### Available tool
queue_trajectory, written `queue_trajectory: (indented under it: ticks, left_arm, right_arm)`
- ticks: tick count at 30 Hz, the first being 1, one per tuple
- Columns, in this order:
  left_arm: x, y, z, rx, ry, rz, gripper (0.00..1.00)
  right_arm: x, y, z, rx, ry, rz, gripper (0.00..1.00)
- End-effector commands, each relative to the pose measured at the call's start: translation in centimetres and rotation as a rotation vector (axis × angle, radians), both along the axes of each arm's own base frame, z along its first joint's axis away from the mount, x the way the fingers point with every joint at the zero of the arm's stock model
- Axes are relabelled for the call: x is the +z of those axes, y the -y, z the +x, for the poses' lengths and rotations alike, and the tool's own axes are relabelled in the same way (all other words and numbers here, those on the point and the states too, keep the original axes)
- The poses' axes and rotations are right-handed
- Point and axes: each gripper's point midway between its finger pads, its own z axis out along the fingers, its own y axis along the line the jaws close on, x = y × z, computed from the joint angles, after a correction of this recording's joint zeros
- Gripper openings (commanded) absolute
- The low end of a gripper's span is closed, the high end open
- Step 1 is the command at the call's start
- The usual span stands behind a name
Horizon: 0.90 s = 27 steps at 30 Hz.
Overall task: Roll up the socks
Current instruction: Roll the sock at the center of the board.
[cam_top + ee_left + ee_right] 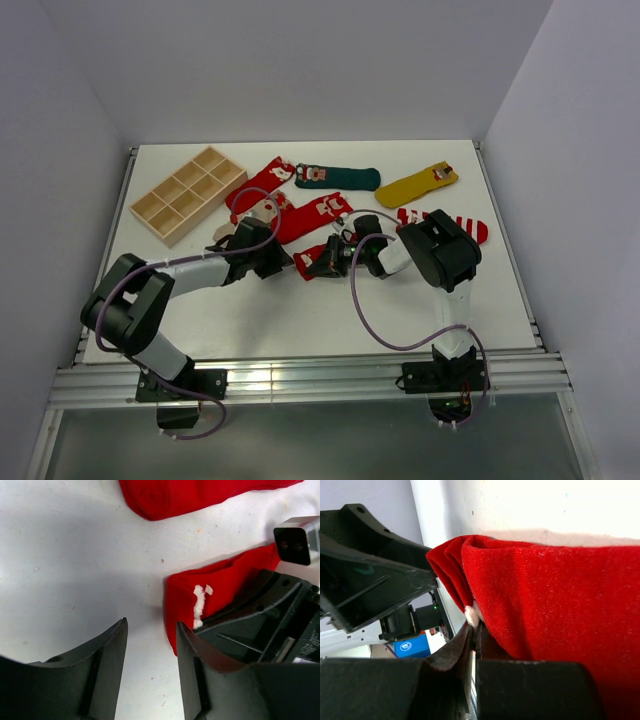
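Observation:
A red sock [318, 254] lies folded at mid-table between my two grippers. My right gripper [330, 262] is shut on that red sock [545, 600], pinching its edge by the white trim [471, 613] between the fingertips [473, 626]. The left gripper [152, 622] stands open over bare table, its right finger [192, 655] against the fold of the red sock [190, 597]. In the top view, the left gripper [289, 265] sits just left of the sock. Other socks lie behind: red [263, 181], red [315, 214], dark green [345, 178], mustard yellow [417, 184], striped [462, 223], beige [243, 220].
A wooden compartment tray [187, 195] stands at the back left. The left arm lies across the beige sock. The right gripper's black body [265, 625] crowds the right side of the left wrist view. A second red sock [190, 495] lies just beyond.

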Motion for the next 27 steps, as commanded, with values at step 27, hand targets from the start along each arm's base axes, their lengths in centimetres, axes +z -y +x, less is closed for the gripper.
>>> queue_trajectory:
  ticks: [27]
  left_arm:
    - [-1.9,2.2,2.0,-0.049,-0.003,-0.015,0.39]
  right_arm:
    - [-2.6,1.4,-0.4,-0.03,-0.062,-0.082,0.0]
